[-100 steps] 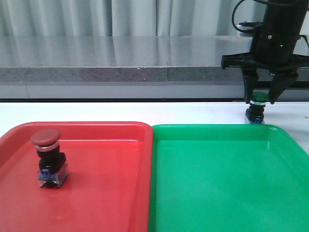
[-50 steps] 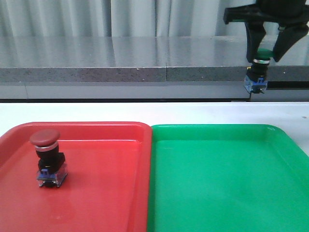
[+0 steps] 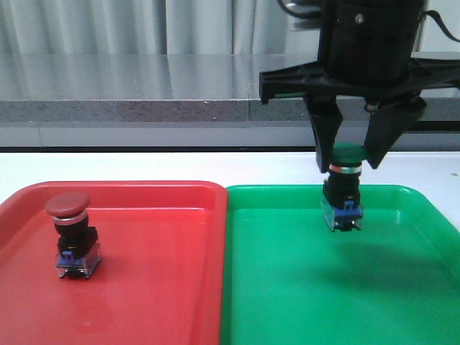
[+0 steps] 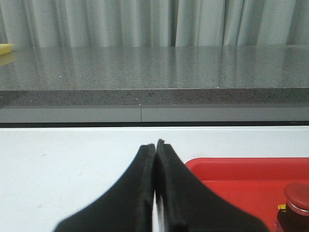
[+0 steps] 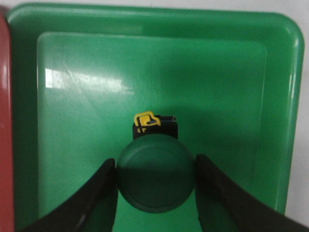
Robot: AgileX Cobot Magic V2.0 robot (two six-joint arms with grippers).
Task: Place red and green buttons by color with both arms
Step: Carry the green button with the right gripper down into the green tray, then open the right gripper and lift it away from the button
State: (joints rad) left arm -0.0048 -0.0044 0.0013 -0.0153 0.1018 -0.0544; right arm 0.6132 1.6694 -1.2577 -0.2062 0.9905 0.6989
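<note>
The right black claw [image 3: 349, 159] grips the small, rigid, probably light green-capped push-button switch [image 3: 343, 188] by its smooth round cap above the green plastic tray [image 3: 302, 287], where it may slip.

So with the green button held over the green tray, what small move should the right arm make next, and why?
Probably lower straight down, then open. The right gripper is shut on the green button, which appears to hang above the green tray floor; the right wrist view shows it over the tray's middle. The red button already stands in the red tray.
</note>
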